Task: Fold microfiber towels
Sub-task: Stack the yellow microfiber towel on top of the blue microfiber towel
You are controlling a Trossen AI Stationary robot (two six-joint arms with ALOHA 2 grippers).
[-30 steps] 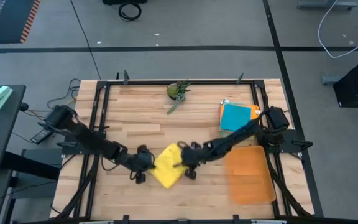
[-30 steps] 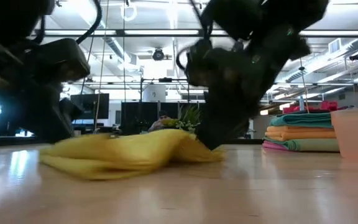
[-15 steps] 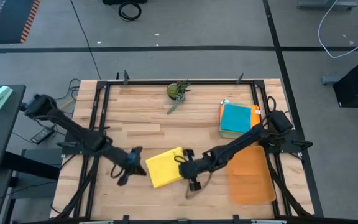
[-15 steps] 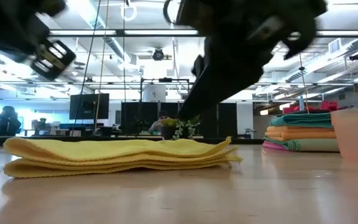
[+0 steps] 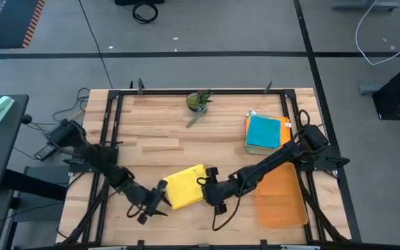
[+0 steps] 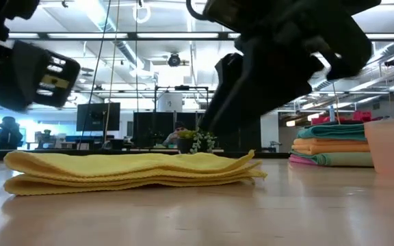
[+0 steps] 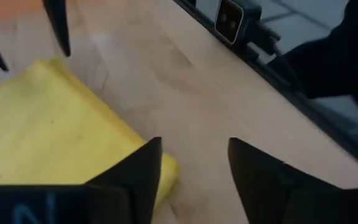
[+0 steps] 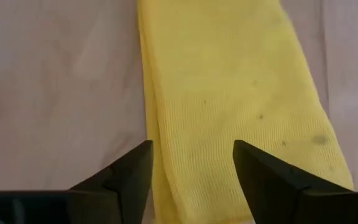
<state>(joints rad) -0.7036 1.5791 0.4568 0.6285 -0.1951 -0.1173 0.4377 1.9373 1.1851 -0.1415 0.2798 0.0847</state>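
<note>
Both end effectors now spread wide, released the folded yellow towel (image 5: 184,187), lying left-right.

One yellow towel (image 5: 184,187), one towel stack (image 5: 265,132), one plant (image 5: 199,101)

Even, bright overhead light; ceiling strip lamps (image 6: 108,35) glare in the low view; the tabletop (image 6: 252,212) shows soft sheen; near dark arms blur; both wrist views look soft.
</note>
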